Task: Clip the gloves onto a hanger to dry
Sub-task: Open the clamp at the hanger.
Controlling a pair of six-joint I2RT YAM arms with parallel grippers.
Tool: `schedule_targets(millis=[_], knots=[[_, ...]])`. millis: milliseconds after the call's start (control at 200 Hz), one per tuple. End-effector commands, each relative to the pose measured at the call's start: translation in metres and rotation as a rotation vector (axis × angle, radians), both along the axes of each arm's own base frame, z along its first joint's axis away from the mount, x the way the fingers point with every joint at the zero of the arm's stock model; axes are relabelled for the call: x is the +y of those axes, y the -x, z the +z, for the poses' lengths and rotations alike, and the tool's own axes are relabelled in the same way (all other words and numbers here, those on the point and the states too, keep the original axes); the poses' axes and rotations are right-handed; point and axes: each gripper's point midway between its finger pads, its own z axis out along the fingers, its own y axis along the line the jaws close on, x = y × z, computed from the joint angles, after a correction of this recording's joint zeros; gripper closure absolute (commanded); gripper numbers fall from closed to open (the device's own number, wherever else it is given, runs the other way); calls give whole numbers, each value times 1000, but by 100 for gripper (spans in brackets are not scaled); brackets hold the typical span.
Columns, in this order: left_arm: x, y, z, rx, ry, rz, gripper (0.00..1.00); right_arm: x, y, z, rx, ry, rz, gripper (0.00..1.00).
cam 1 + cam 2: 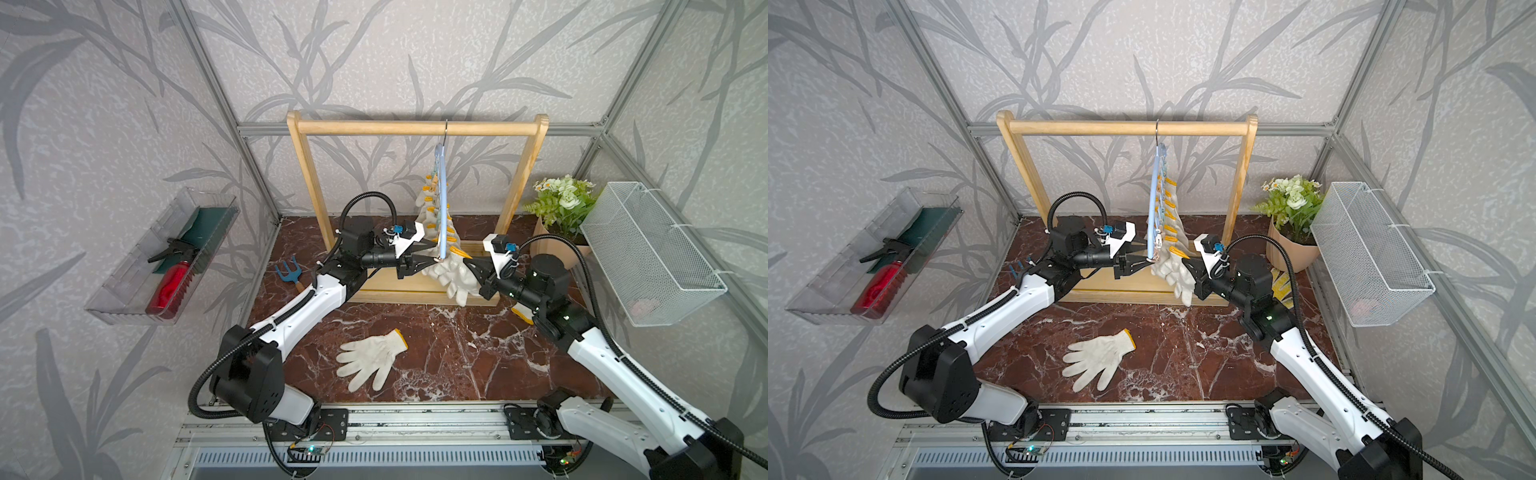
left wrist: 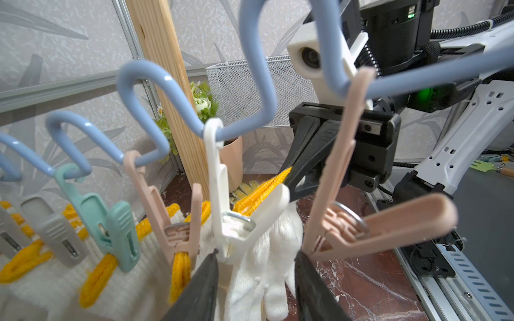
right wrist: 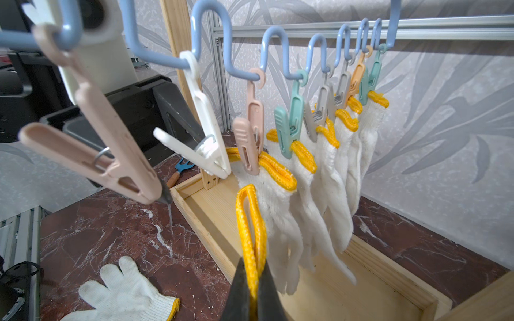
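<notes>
The light-blue hanger [image 1: 443, 199] [image 1: 1154, 199] hangs from the wooden rack's bar, and several gloves [image 3: 328, 166] are clipped along it by their yellow cuffs. My right gripper [image 3: 254, 266] [image 1: 467, 257] is shut on the yellow cuff of one more glove [image 3: 278, 222] [image 1: 451, 276], holding it beside a white clip [image 3: 205, 144] [image 2: 236, 236]. My left gripper [image 2: 256, 254] [image 1: 434, 259] is open. Its fingers flank that clip's mouth and the hanging glove. Whether the clip bites the glove I cannot tell. An empty pink clip [image 2: 361, 230] hangs at the hanger's end. Another glove [image 1: 370, 359] [image 1: 1098, 359] lies flat on the marble table.
The wooden rack [image 1: 415, 126] stands at the back with its tray base under the gloves. A blue garden fork [image 1: 291, 270] lies to the left and a yellow patterned glove [image 1: 1281, 282] behind the right arm. A potted plant [image 1: 565, 208], wire basket [image 1: 648, 257] and clear wall tray [image 1: 137, 257] line the sides.
</notes>
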Motion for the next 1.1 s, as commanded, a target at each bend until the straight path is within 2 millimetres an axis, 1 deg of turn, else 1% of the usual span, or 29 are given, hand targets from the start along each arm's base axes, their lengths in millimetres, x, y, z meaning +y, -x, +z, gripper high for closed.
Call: schedule_targets(millis=[0, 110, 195, 275, 390, 485, 665, 845, 1095], knots=[[-4, -2, 27, -85, 59, 13, 55, -2, 2, 19, -29, -35, -7, 100], [-7, -5, 31, -102, 83, 38, 54, 1, 3, 29, -44, -50, 9, 100], [-7, -9, 39, -110, 135, 76, 53, 1, 2, 35, -55, -54, 4, 100], [-8, -6, 43, -108, 156, 59, 52, 0, -1, 40, -65, -55, -5, 100], [-12, -2, 41, -104, 154, 43, 52, 0, -4, 49, -79, -61, -13, 100], [-14, 1, 41, -104, 155, 31, 52, 3, -5, 60, -94, -69, -1, 100], [-17, 3, 41, -100, 160, 21, 52, 12, -2, 73, -112, -79, 35, 100], [-19, 4, 37, -92, 155, 19, 52, 21, 3, 76, -111, -80, 71, 100], [-22, 2, 33, -88, 152, 38, 52, 24, 5, 75, -110, -73, 79, 100]])
